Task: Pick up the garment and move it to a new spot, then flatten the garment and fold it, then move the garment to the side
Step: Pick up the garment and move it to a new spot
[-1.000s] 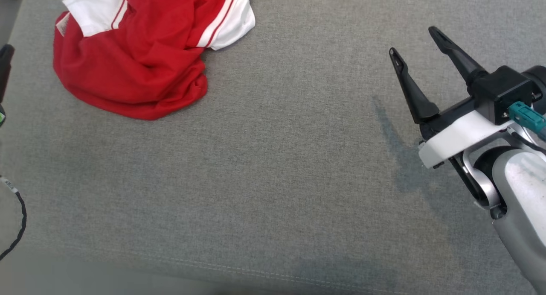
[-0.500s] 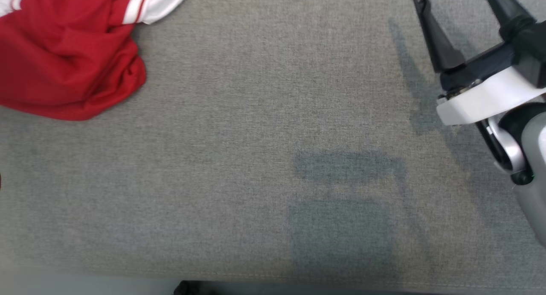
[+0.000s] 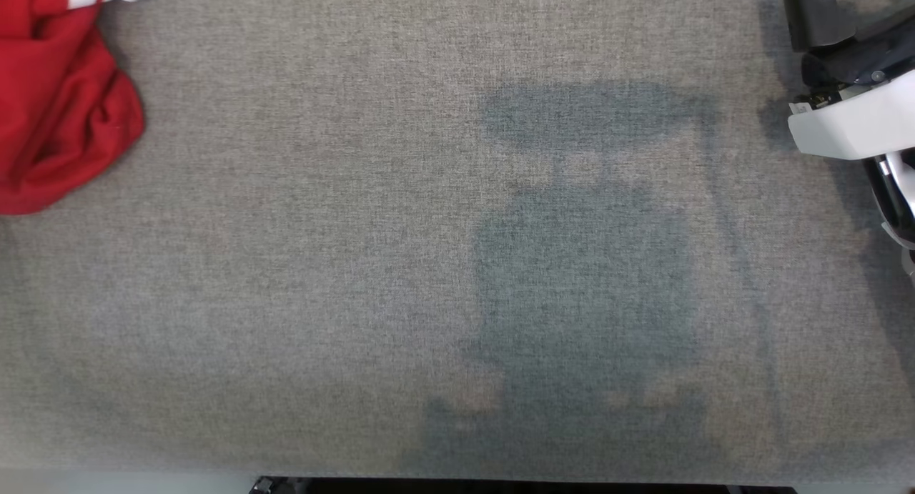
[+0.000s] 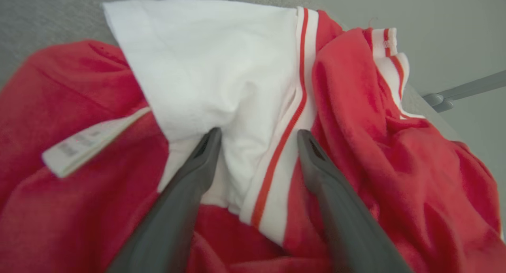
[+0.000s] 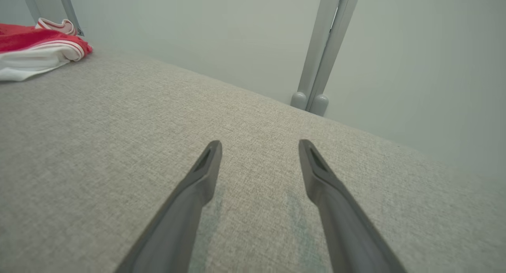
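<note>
— What is seen of the surface?

— A desk covered in grey woven fabric is shown. A pale wall and a grey metal post are seen beyond its far edge, and a broad shadow is cast across its middle.

— Where is the garment found?

— The garment, red with white panels and red-and-white stripes, is left crumpled on the desk. In the head view it is cut off by the upper left corner. A white label is turned out over the red cloth.

— How are the jaws held?

— The left gripper is pointed down at the heap with its jaws spread wide and nothing clasped. A white panel and its striped edge are framed between the fingers. Whether the tips are pressed into the cloth cannot be told.

— And the other arm?

— The right gripper is held low over bare fabric, well apart from the garment. Its jaws are likewise released and nothing is carried.
</note>
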`<state>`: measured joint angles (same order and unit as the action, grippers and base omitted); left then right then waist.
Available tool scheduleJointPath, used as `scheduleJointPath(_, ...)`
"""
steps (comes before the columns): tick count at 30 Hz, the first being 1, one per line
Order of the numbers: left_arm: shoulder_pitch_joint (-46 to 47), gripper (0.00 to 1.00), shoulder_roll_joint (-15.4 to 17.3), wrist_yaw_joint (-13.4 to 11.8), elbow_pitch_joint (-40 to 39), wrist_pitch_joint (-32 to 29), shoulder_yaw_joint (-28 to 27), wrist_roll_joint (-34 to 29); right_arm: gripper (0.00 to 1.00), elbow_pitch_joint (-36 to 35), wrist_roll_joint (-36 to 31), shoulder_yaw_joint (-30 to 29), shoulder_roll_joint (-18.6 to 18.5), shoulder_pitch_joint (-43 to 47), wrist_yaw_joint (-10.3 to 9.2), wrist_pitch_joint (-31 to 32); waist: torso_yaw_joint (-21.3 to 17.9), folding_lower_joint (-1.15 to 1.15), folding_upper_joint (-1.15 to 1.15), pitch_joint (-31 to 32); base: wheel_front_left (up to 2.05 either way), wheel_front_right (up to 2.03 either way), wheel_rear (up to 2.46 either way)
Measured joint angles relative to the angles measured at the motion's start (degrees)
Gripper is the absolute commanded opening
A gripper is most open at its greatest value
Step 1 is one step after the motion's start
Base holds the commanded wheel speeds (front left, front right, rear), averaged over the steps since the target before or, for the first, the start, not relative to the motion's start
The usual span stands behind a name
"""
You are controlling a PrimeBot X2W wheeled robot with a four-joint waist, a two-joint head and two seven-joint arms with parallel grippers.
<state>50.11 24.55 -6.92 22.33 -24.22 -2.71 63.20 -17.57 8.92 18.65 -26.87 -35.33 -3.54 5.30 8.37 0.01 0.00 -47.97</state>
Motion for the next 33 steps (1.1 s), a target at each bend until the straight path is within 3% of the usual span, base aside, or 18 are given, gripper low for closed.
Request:
scheduleJointPath(1, 0.6, 1.00, 0.0, 0.0, 0.6, 0.4, -0.2, 0.0, 1.00, 0.4, 0.0, 0.0, 0.0, -0.1, 0.00, -0.5, -0.1, 0.00, 0.00, -0.6, 0.00, 0.00, 0.00)
scheduleJointPath(2, 1.0, 0.81, 0.0, 0.0, 1.0, 0.7, -0.4, 0.0, 1.00, 0.7, 0.0, 0.0, 0.0, -0.2, 0.00, -0.8, -0.2, 0.00, 0.00, -1.1, 0.00, 0.00, 0.00)
scheduleJointPath(3, 1.4, 0.33, 0.0, 0.0, 1.2, 1.0, -0.5, 0.0, 1.00, 0.9, 0.0, 0.0, 0.1, -0.4, 0.00, -1.0, -0.3, 0.00, 0.00, -1.5, 0.00, 0.00, 0.00)
scheduleJointPath(4, 1.8, 0.00, 0.0, 0.0, 1.3, 1.1, -0.7, 0.0, 1.00, 0.9, 0.0, 0.0, 0.1, -0.7, 0.00, -1.4, -0.4, 0.00, 0.00, -1.7, 0.00, 0.00, 0.00)
scheduleJointPath(10, 3.5, 0.00, -1.0, 1.2, 3.1, 1.7, -0.7, 0.7, 1.00, 2.6, -0.3, 0.0, 0.6, -0.9, -0.01, -2.9, -0.7, 0.00, 0.00, -1.1, 0.00, 0.00, 0.00)
scheduleJointPath(20, 7.5, 0.00, -4.8, 7.8, 0.3, 2.2, 3.5, 0.7, 1.00, 6.9, -0.1, 1.2, 3.3, -0.8, -0.09, -6.4, -1.0, 0.00, 0.00, 2.4, 0.00, 0.00, 0.00)
scheduleJointPath(26, 7.1, 0.00, -7.1, 12.2, -3.6, 2.1, 8.8, 0.0, 1.00, 10.0, 0.9, 2.1, 5.2, 0.4, -0.15, -8.8, -1.5, 0.00, 0.00, 5.4, 0.00, 0.00, 0.00)
scheduleJointPath(33, 0.9, 0.00, -12.7, 13.3, -10.1, 2.1, 15.7, -0.3, 1.00, 14.0, 1.9, 2.4, 7.0, 4.1, -0.63, -11.7, -2.4, 0.00, 0.00, 9.7, 0.00, 0.00, 0.00)
